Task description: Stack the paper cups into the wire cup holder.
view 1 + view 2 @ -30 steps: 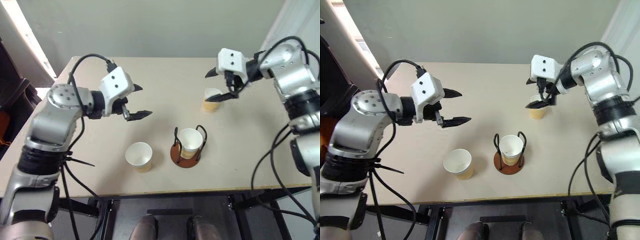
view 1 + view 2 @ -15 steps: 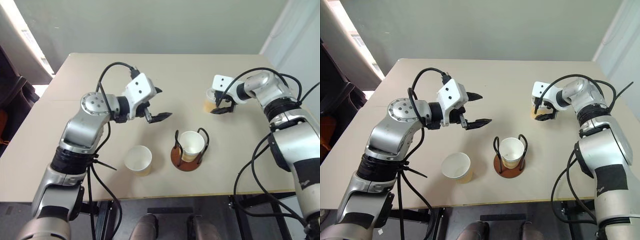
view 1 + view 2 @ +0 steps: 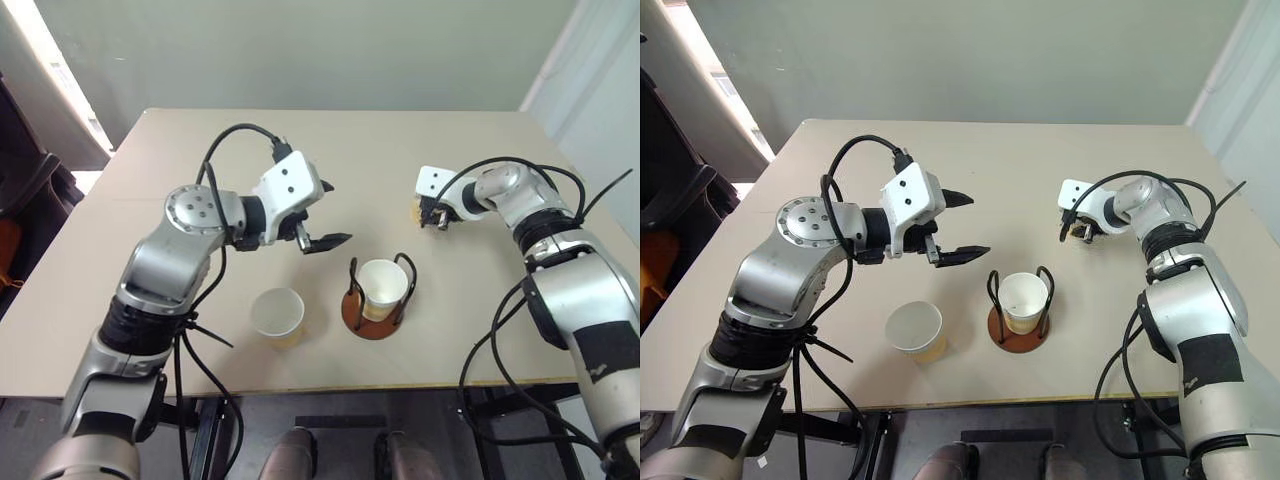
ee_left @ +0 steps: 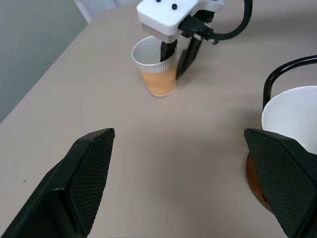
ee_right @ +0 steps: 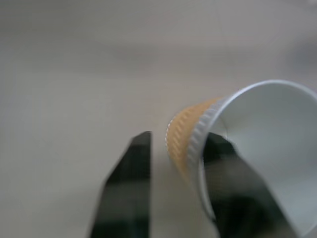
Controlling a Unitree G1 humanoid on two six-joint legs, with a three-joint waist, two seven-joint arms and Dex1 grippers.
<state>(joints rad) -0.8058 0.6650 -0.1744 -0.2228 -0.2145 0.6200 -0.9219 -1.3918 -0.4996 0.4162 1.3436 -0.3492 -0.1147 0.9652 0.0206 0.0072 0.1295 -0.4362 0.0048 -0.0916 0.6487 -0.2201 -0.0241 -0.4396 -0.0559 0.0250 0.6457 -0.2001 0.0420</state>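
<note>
Meanwhile, the right hand (image 4: 174, 53) pinches the far paper cup's (image 4: 157, 74) wall, one finger inside its rim, and should lift straight before swinging toward the wire cup holder (image 3: 377, 290) nearer the spread left hand (image 3: 322, 215).

No text, label, brand, number or sign can be read on anything here.

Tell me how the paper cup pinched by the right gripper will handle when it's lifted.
The paper cup looks empty and thin-walled, so it is probably very light. The right gripper pinches one side of its wall, one finger inside and one outside, so the rim may flex or dent. Held off-centre, it will likely tilt as it leaves the table.
</note>
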